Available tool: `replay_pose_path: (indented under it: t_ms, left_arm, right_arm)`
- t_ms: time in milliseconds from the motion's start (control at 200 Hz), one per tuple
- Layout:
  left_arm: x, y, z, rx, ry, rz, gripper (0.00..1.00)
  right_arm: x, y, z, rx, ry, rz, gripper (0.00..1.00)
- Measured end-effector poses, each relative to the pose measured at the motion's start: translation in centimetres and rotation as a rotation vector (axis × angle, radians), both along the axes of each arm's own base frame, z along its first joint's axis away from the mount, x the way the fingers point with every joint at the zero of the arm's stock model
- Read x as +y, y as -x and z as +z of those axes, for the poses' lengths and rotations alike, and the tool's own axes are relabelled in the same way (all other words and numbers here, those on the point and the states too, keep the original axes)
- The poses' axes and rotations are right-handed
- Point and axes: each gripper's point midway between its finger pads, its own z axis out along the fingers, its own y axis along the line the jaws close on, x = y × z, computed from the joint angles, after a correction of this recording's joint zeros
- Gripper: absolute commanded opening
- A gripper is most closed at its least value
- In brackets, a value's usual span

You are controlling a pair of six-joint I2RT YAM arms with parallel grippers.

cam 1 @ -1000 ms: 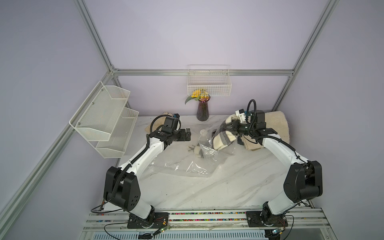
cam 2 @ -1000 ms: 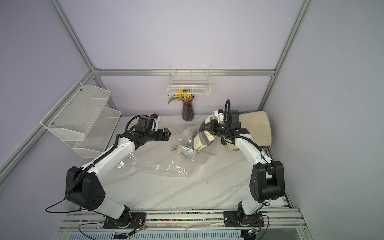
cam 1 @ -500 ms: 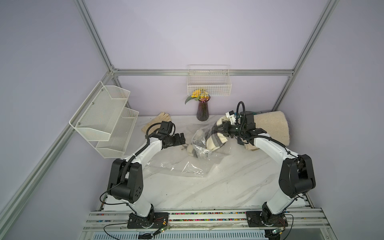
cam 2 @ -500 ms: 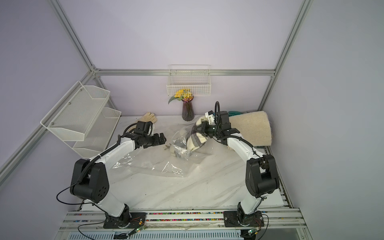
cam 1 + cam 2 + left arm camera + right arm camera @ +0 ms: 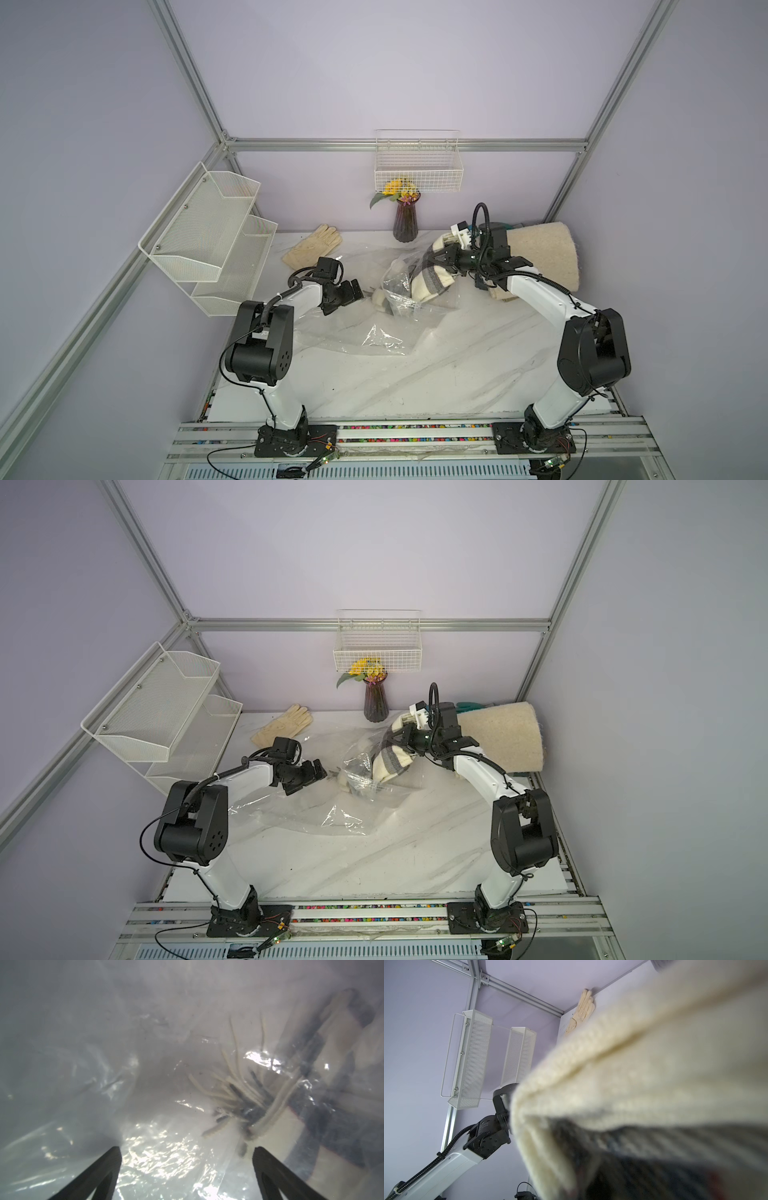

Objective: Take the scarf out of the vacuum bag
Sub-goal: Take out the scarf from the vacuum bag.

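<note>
A: How far along with the scarf point(image 5: 430, 282)?

B: Roughly halfway, to judge. Pinched at the upper end by the right gripper point(image 5: 442, 257), jaws pressed together on the knit. Hangs from there above the table point(image 5: 457, 374) as a cream fold with grey stripes.

A: And at the lower end?

B: Not out yet. Shows its fringe point(image 5: 226, 1093) in the left wrist view behind crinkled film, so probably lies inside the vacuum bag point(image 5: 361, 332), or at least wrapped by it. Same in both top views: plastic bunched around the bottom of the fold, with the rest of the bag spread flat on the table toward the front.

A: And the left gripper point(image 5: 353, 291)?

B: Spread wide, holding nothing. Sits low, just beside the bunched plastic, pointing toward the fringe. Touching the film or not: cannot tell.

A: So what is left to do?

B: Probably to pin or pinch the plastic with the left side, then to draw the scarf up and away with the right until the fringe clears the mouth. Otherwise risks lifting the light bag together with the scarf.

A: Anything close enough to disturb?

B: Only the rolled mat point(image 5: 544, 253), just behind the right arm. Glove point(image 5: 312, 250) and vase point(image 5: 404, 222) at the back, apart from the bunched plastic.
</note>
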Motion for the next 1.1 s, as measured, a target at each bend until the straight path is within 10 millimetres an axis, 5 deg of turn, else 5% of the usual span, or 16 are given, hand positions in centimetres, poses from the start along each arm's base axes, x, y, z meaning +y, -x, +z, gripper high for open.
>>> replay_pose_path:
  t_ms: [650,1095]
  left_arm:
    - [0.5,-2.0,-0.1,-0.03,0.138,0.083,1.0]
    - [0.8,-2.3,0.0,-0.028,0.169,0.103,1.0]
  right_arm:
    - [-1.0,0.5,-0.3,0.035,0.046,-0.008,0.03]
    - [-8.0,-0.2,0.9,0.073,0.067,-0.13,0.03]
